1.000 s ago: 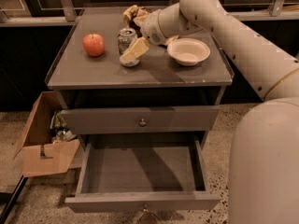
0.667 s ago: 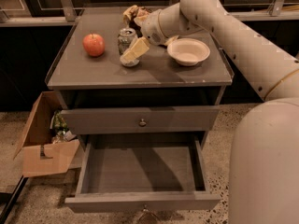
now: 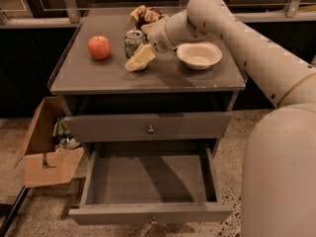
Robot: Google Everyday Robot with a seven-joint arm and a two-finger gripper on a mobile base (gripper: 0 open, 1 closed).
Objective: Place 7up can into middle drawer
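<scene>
Grey cabinet top (image 3: 197,80) fills the upper middle of the camera view, with dark window frames behind it and speckled floor below.

The 7up can (image 3: 132,41) stands upright on the left half of that top, its long axis vertical and its silvery lid facing up; which way the label faces cannot be made out. A red apple (image 3: 99,47) sits to its left, apart from it, and a brown chip bag (image 3: 144,15) lies behind it near the back edge.

The gripper (image 3: 137,60) comes in from the right at the end of the pale arm (image 3: 237,38), slanting down and to the left. Its cream tip rests low at the can's front-right side, just beside the can's base and overlapping its lower edge as seen from here. Whether it touches the can cannot be told, but the gripper is spread wide; nothing is lifted off the surface. A white bowl (image 3: 199,55) sits to the right of the wrist.

Below the top, a closed drawer front (image 3: 108,127) shows its face and a small round knob (image 3: 150,129). Under it the middle drawer (image 3: 123,214) is pulled well out, its plain grey inside open to view.

A cardboard box (image 3: 47,167) sits on the floor at the cabinet's left.
</scene>
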